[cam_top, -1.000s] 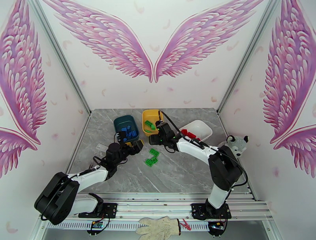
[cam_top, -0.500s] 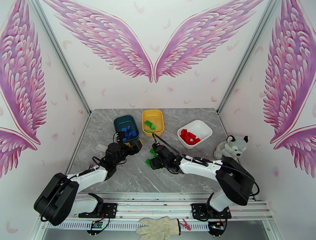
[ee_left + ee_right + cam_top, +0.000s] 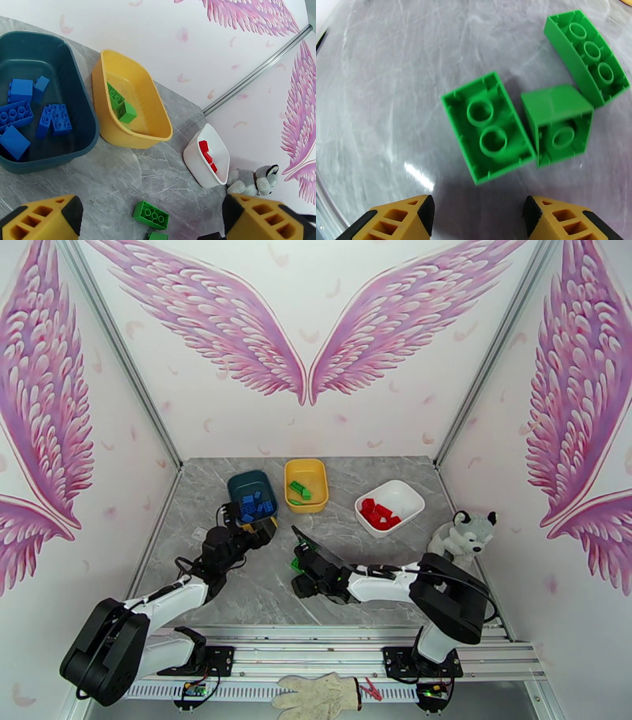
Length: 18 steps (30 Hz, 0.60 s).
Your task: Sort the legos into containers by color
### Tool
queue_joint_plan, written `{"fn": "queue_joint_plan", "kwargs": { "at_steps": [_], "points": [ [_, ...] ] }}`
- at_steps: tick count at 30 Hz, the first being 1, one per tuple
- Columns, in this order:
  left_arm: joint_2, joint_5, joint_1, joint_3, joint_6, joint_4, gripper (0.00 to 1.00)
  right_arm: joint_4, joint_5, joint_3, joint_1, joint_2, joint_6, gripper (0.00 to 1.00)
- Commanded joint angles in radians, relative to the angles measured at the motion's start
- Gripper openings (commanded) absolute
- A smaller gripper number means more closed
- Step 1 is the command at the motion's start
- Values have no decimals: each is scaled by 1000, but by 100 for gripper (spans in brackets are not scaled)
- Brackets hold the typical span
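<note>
Three green legos (image 3: 489,132) lie on the grey table, two studs-down and the middle one on its side, just ahead of my right gripper (image 3: 478,209), which hangs open over them with nothing between its fingers. From above, that right gripper (image 3: 302,570) partly hides the green legos (image 3: 296,563). My left gripper (image 3: 251,529) is open and empty at the near edge of the dark teal tub (image 3: 235,486), its yellow fingers (image 3: 47,219) wide apart. The teal tub (image 3: 79,98) holds several blue legos (image 3: 15,114). Green legos (image 3: 120,106) lie in the yellow tub (image 3: 138,138), and red ones (image 3: 207,156) in the white tub (image 3: 197,158).
A grey plush animal (image 3: 462,532) sits at the table's right edge beside the white tub (image 3: 411,494). A small clear plastic piece (image 3: 204,534) lies left of my left gripper. A glove (image 3: 320,696) rests on the rail in front of the arm bases.
My right gripper has come back from the yellow tub and dropped over the green legos on the table. My left gripper has drawn a little left, toward the teal tub.
</note>
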Motion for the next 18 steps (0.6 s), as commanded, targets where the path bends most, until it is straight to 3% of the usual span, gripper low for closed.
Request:
{"fn": "queue_joint_plan", "kwargs": {
  "at_steps": [1,8,18],
  "points": [
    [-11,19,13,-18,-1,-15,99,-15,32,52,2,89,15,67],
    [-21,29,23,-24,-5,-13,99,-103,122,165,-10,152,11,69],
    [-13,31,25,-24,-6,-10,99,-148,93,266,-68,221,-8,70]
  ]
}}
